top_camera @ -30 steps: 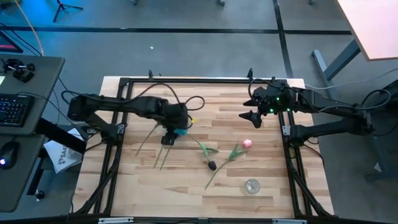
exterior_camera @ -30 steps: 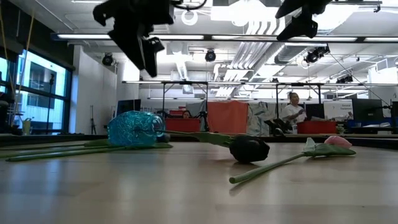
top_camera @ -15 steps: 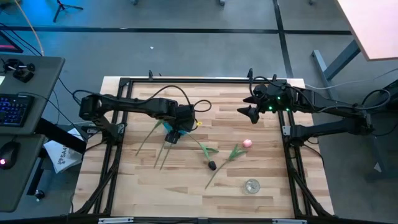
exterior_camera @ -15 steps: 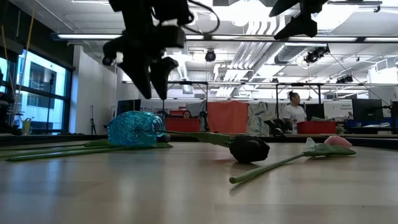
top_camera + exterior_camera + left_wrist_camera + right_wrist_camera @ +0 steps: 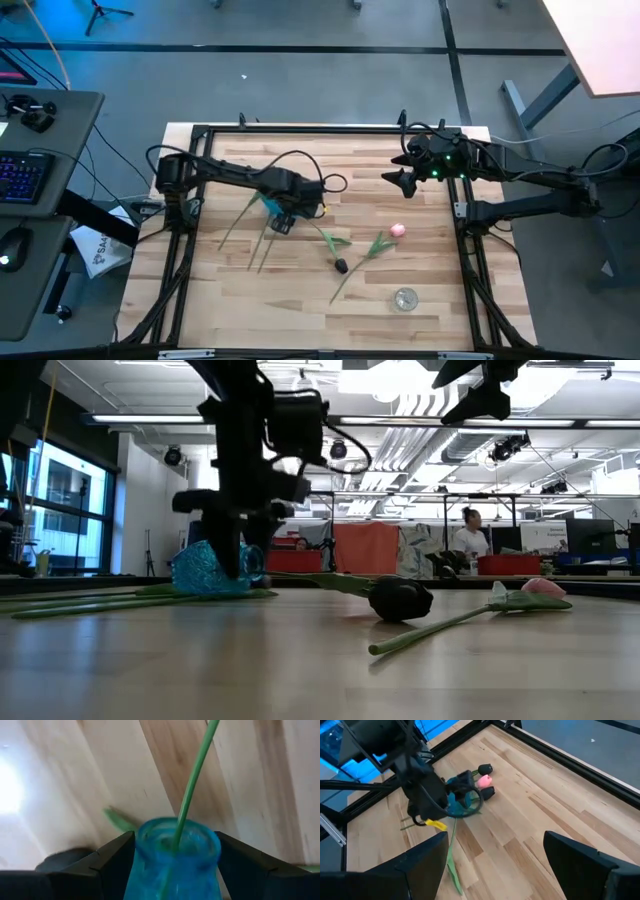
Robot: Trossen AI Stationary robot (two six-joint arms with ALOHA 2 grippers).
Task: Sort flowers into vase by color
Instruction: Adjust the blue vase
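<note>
Left hand (image 5: 281, 222) straddles the lying blue vase (image 5: 176, 855), fingers spread, dark tulip (image 5: 342, 265) nearby.

A small round clear glass object (image 5: 405, 298) lay on the wooden desk (image 5: 430, 260) near its front edge. A keyboard (image 5: 22, 178) sat on a side table beyond.

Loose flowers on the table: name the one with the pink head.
The pink tulip, lying nearest the right gripper. The dark tulip beside it has a near-black head.
</note>
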